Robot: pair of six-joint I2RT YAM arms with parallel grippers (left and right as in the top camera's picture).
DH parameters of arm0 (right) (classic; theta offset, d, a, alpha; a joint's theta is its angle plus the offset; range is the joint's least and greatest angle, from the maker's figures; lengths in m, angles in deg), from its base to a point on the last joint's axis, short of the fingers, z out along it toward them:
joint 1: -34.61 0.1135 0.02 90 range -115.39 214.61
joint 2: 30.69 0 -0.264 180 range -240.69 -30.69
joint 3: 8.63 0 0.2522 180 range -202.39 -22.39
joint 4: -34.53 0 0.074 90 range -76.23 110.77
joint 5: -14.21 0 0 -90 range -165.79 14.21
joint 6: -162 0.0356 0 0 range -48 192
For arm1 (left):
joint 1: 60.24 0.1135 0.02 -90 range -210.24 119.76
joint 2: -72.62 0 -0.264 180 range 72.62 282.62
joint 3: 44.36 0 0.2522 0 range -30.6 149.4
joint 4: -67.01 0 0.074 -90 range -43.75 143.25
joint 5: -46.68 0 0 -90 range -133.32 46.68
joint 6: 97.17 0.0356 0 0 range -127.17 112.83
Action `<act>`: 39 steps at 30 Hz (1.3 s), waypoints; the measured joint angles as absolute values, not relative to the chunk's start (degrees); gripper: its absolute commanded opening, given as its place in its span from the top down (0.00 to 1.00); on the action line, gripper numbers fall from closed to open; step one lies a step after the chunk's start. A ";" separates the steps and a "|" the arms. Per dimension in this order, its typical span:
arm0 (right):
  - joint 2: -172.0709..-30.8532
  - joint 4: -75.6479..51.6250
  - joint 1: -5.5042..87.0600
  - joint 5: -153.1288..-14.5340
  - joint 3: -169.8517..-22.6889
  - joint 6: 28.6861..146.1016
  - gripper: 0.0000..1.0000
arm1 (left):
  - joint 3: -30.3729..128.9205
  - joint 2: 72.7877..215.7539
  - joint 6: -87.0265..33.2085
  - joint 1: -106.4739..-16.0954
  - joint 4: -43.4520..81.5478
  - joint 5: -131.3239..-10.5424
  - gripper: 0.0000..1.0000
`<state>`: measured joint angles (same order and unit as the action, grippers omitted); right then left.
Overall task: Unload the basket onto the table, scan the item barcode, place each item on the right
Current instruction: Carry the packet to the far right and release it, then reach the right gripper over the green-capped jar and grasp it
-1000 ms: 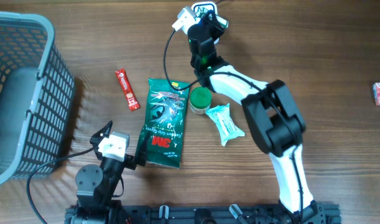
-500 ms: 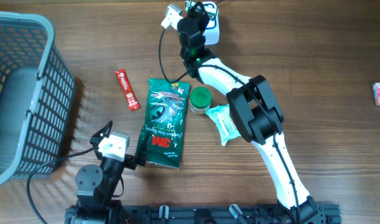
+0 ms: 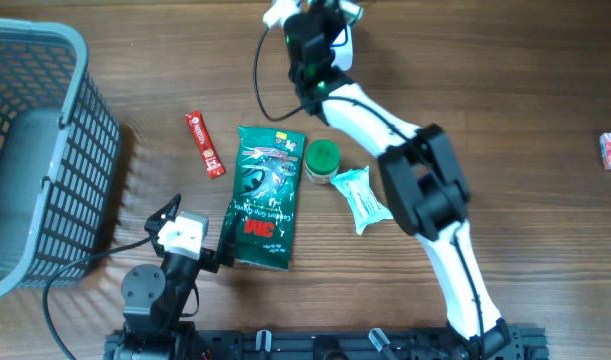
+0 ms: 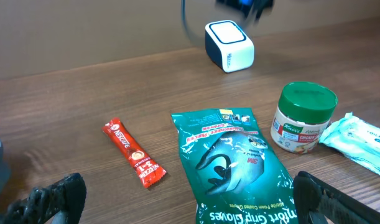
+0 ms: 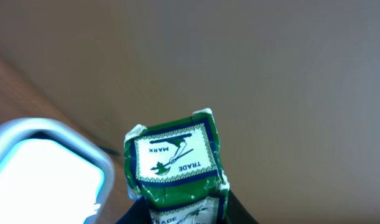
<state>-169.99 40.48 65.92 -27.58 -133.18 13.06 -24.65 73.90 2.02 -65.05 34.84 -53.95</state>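
Half the green packet (image 5: 174,158) hides, pinched in right jaws; left jaws wide.

Wooden table (image 3: 545,120) — basket (image 3: 85,180), sachet (image 3: 204,144), glove packet (image 3: 265,197), jar (image 3: 321,162), wipes (image 3: 362,197), scanner (image 4: 229,45).

The right hand (image 3: 307,20) has carried its box (image 5: 175,163) farther from the robot's base and a little to the left. A second ago it was beside the scanner (image 4: 229,46); now it sits at the very top edge of the overhead view, partly cut off. The right arm (image 3: 425,185) followed (its elbow swung left half a second ago, then back a little to the right), and its forearm now reaches out longer and straighter.
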 measured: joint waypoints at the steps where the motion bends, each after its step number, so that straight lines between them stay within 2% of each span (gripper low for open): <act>1: -167.85 38.20 65.77 -26.18 -133.29 14.83 0.89 | -24.65 73.90 2.02 -65.05 34.86 -53.97 0.00; 3: -161.36 31.69 64.90 -21.27 -133.57 20.21 0.89 | -24.65 73.90 2.02 -65.05 34.84 -53.97 0.00; 7: -154.50 8.74 56.88 -13.64 -135.41 35.40 0.86 | -24.65 73.90 2.04 -65.05 34.84 -53.97 0.00; 8: -154.43 0.96 52.48 -12.81 -135.38 41.36 0.87 | -24.65 73.90 2.02 -65.05 34.84 -53.97 0.00; 9: -154.54 -6.78 48.72 -14.51 -135.34 45.87 0.94 | -24.65 73.88 2.02 -65.05 34.84 -53.97 0.00; 11: -155.33 -20.15 38.32 -20.76 -134.07 56.68 0.96 | -24.65 73.95 2.04 -65.05 34.88 -53.95 0.00; 14: -155.81 -25.92 26.54 -30.16 -132.54 65.12 0.95 | -24.65 73.95 2.04 -65.05 34.84 -53.97 0.00; 20: -155.96 -25.51 6.01 -48.30 -129.79 70.98 0.80 | -24.65 73.95 2.02 -65.05 34.84 -53.95 0.00; 21: -155.96 -25.40 4.35 -50.55 -129.35 71.85 0.69 | -24.65 73.95 2.02 -65.05 34.84 -53.95 0.00; 23: -155.96 -25.29 1.77 -55.52 -128.78 73.36 0.39 | -24.65 73.95 2.04 -65.05 34.84 -53.97 0.00; 24: -155.96 -25.27 0.42 -58.90 -128.72 74.24 0.17 | -24.65 73.95 2.04 -65.05 34.86 -53.95 0.00; 25: -155.96 -25.25 -0.17 -61.11 -128.72 74.76 0.00 | -24.65 73.95 2.04 -65.05 34.84 -53.95 0.00; 32: -155.37 -31.82 3.35 -78.16 -132.21 79.42 0.00 | -24.65 73.95 2.02 -65.05 34.86 -53.97 0.00; 35: -152.77 -37.40 9.53 -88.08 -133.04 85.54 0.00 | -24.65 73.95 2.04 -65.05 34.84 -53.97 0.00; 39: -151.74 -47.74 23.24 -97.98 -133.31 97.54 0.00 | -24.65 73.95 2.04 -65.05 34.84 -53.95 0.00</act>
<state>-151.74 -47.74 23.24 -97.98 -133.31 97.54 -24.65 73.95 2.04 -65.05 34.84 -53.95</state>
